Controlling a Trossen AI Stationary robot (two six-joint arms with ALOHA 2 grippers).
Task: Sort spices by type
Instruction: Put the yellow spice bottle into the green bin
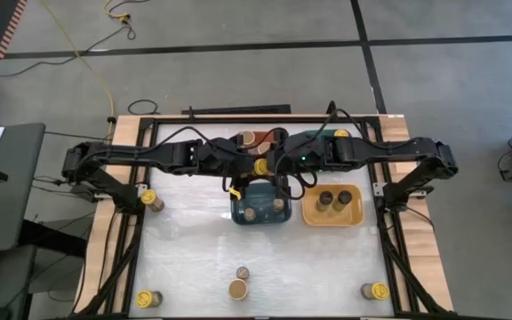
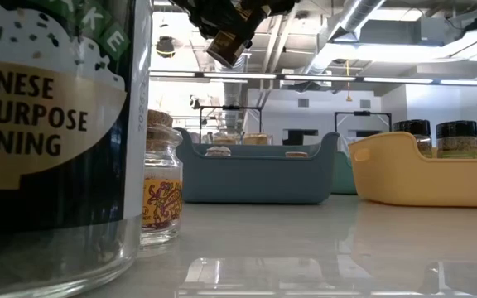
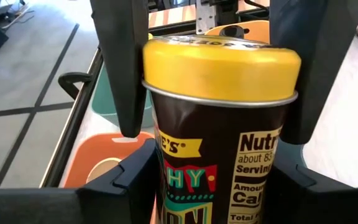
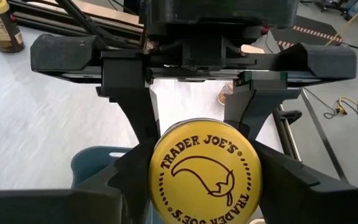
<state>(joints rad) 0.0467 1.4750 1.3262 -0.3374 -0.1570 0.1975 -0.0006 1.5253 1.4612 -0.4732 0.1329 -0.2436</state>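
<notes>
Looks like a mid-air handover, up over the back middle of the table, above the gap between the orange bin (image 1: 258,139) and the teal bin (image 1: 260,207)

Holding the yellow-lid jar (image 3: 219,124) with the left gripper (image 3: 207,186), clenched on the jar body just under the lid

Meeting it head-on with the right gripper (image 4: 205,186): lid end points straight at the right wrist, so long axis runs roughly along that arm's approach and away from the left one

Cannot tell whether the right side has hold of it yet; framing the lid rim closely, possibly touching

Seen from table height, hangs well clear of the table top and tilted, not upright

Judging both arms equally near, since both are at the jar; what matters is the axis: taking it lid-first means gripping across the lid's width, not along the body

Would want a confirmed hold on the right before letting go on the left, else risks dropping it onto the teal bin below

Leaves three more yellow-lid jars out on the table, well apart near the edges
</notes>
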